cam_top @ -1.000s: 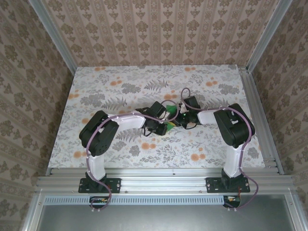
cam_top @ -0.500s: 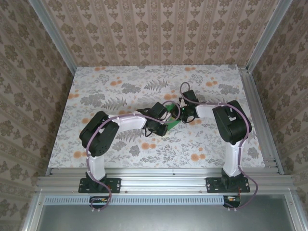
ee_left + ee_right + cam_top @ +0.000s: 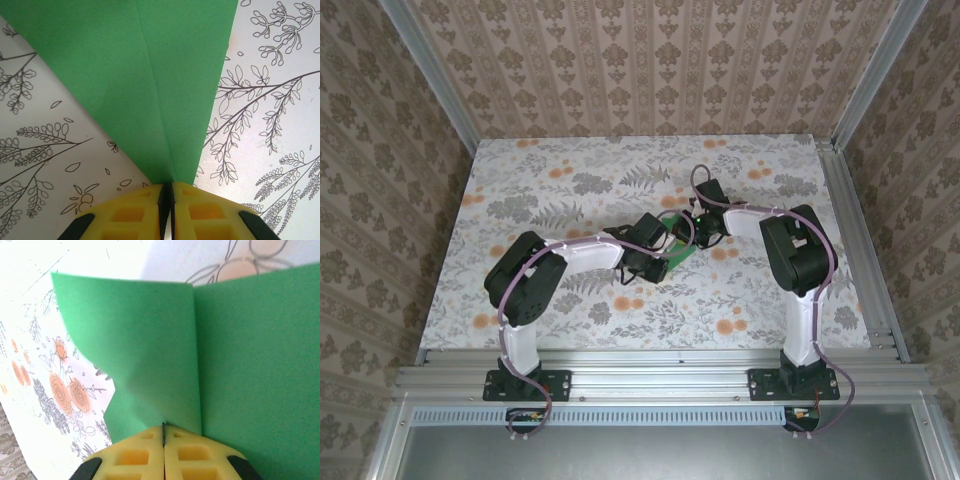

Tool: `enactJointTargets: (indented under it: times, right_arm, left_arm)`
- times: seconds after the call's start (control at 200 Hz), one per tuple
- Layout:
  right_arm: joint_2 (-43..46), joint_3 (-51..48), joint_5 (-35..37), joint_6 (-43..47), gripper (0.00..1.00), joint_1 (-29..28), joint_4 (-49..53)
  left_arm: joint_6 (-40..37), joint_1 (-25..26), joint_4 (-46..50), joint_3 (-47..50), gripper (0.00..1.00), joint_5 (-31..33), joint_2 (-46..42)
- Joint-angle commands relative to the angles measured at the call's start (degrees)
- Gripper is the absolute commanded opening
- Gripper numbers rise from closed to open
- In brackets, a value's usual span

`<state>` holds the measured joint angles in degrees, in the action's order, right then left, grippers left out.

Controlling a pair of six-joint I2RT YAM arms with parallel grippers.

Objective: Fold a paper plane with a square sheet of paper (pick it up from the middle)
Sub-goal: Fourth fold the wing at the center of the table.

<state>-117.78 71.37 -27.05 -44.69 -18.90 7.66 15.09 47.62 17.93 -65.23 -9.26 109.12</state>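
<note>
My left jaws are clamped on the thin bright-green matte paper sheet (image 3: 150, 75). In my left wrist view their yellow pads (image 3: 135, 212) are pressed together, and the paper narrows to a point that runs right in between them. A faint centre crease goes up the sheet from that point. The green spreads wider toward the top of the view, over the grey-and-orange floral counter (image 3: 45, 150).

My right jaws are shut and sliding over the same paper (image 3: 245, 365). Their yellow pads (image 3: 132, 455) are closed and rest on top of it, just left of a sharp straight fold line. Left of that line a flap stands up with a curved, slightly buckled edge. Right of it the sheet is one flat green face. I cannot tell how far the paper is lifted off the counter here.

From above, the paper (image 3: 676, 256) shows as small green patches between my two wrists, near the middle of the counter (image 3: 540, 180) and a little right of centre. Both arms reach inward to meet there, the left from the near left and the right from the near right.
</note>
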Motion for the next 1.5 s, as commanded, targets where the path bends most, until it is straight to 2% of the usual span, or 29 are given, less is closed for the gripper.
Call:
enactJointTargets:
  times: [0.0, 0.22, 0.64, 1.085, 1.365, 1.495]
  right_arm:
    - [-2.9, 3.3, 8.0, 1.4, 0.09, 2.4, 1.2]
    - [-5.8, 9.0, 9.0, 2.9, 0.09, 3.3, 4.4]
    - [-9.7, 13.7, 9.8, 4.0, 0.09, 7.0, 5.2]
    - [-11.2, 16.8, 6.4, 5.6, 0.09, 10.7, 3.8]
    - [-2.5, 11.7, 2.5, 6.8, 0.12, 10.9, 3.2]
    - [3.8, 5.5, -1.1, 6.9, 0.18, 10.8, 2.6]
  left_arm:
    - [-2.2, -1.1, 9.6, 5.0, 0.13, 9.7, 6.4]
    - [-2.3, -1.2, 9.8, 5.1, 0.13, 9.7, 6.3]
    - [-2.6, -1.3, 10.4, 5.1, 0.13, 9.1, 6.3]
    - [-2.4, -1.5, 10.6, 4.6, 0.13, 7.6, 6.6]
    - [-2.2, -1.5, 10.6, 1.7, 0.14, 4.6, 5.9]
    - [-1.8, -1.7, 10.5, -0.5, 0.16, 2.7, 4.0]
